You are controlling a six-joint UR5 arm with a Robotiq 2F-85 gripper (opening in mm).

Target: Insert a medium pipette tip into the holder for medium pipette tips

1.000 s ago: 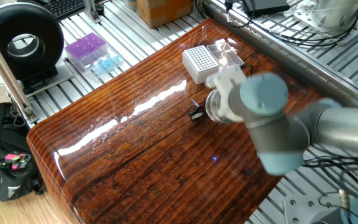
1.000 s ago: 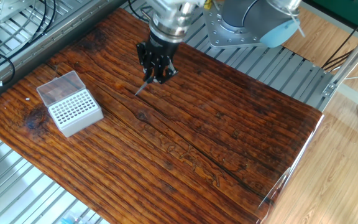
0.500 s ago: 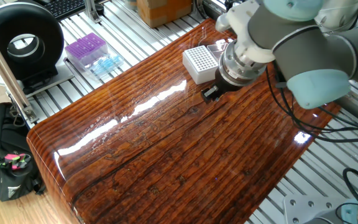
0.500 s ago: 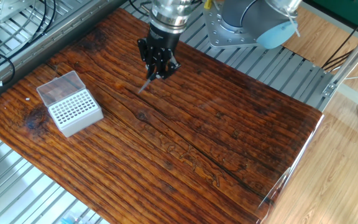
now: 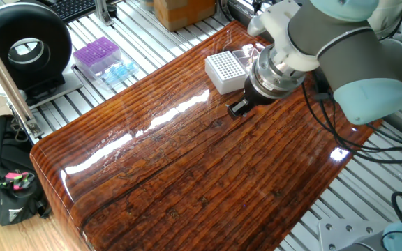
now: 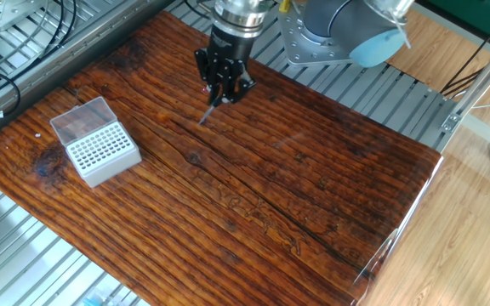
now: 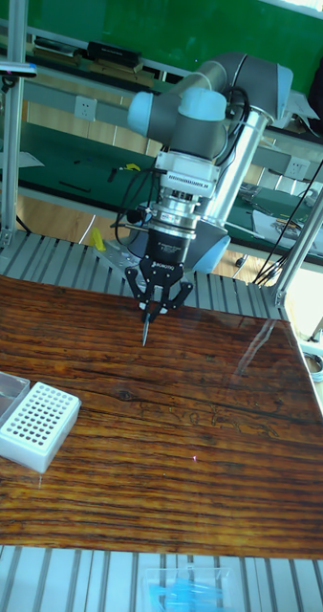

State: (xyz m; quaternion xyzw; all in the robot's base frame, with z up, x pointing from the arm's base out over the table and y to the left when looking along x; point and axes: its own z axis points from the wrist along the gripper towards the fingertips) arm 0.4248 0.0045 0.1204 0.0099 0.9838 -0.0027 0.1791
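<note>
My gripper [image 7: 150, 304] hangs above the wooden table, shut on the medium pipette tip [image 7: 145, 330]. The tip is a thin pale grey cone that points down from between the fingers, clear of the wood. In the other fixed view the tip [image 6: 207, 113] slants down-left below the gripper [image 6: 222, 85]. The holder for medium pipette tips [image 6: 100, 151] is a white block with a grid of holes and a clear lid [image 6: 79, 119] folded back; it stands well to the left of the gripper. In one fixed view the gripper [image 5: 239, 107] sits just below the holder [image 5: 223, 72], and the tip is too small to make out.
A purple tip box [image 5: 96, 56] and a heap of light-blue tips [image 5: 119, 72] lie on the slatted metal bench beyond the table's far-left edge. A black round device [image 5: 25, 47] stands further left. Cables [image 6: 7, 51] run along the bench behind the holder.
The gripper, still holding the tip, has risen well up off the wood and shifted slightly to the right in the other fixed view. The arm's upper joints have swung round.
</note>
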